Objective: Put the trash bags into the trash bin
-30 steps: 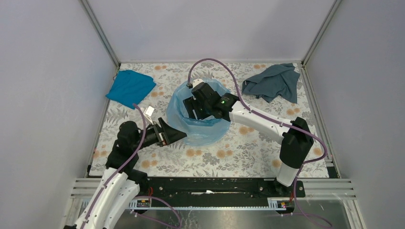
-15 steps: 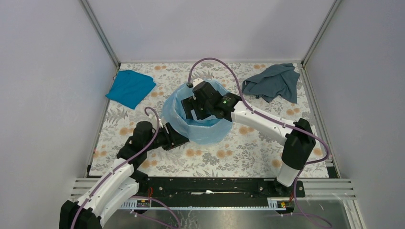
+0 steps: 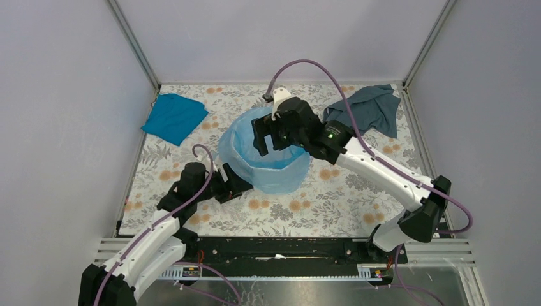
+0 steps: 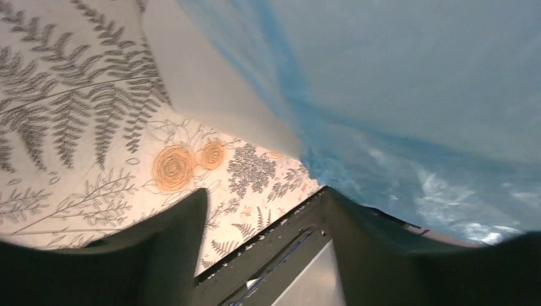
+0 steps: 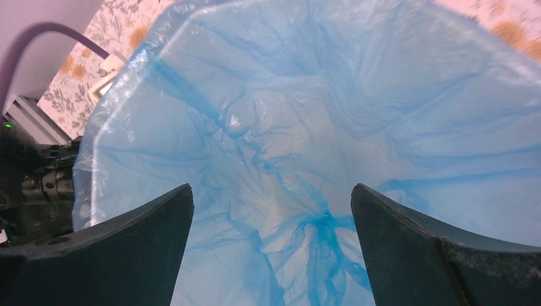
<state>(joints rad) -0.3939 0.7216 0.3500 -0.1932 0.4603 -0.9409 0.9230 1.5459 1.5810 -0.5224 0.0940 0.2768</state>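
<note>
The trash bag (image 3: pixel 275 176), thin light-blue film, is spread open and drapes over the trash bin, lining its inside (image 5: pixel 287 115). Only a strip of the bin's white wall (image 4: pixel 204 89) shows under the film's edge in the left wrist view. My right gripper (image 3: pixel 271 141) hangs open above the bin's mouth, its fingers wide apart over the lined hollow (image 5: pixel 271 188), holding nothing. My left gripper (image 3: pixel 237 183) sits low at the bin's near-left side. It is open (image 4: pixel 265 191), with tablecloth and the black rail showing between the fingers, and the bag's hem (image 4: pixel 415 83) brushes over one finger.
A teal-blue cloth (image 3: pixel 173 116) lies at the far left of the floral tablecloth (image 3: pixel 332 204), and a grey-blue cloth (image 3: pixel 367 108) is bunched at the far right. Grey walls close in three sides. A black rail (image 3: pixel 281 248) runs along the near edge.
My right gripper has risen out of the bin and opened wider. The left arm swung lower and its gripper slid a little to the bin's near-left side.
</note>
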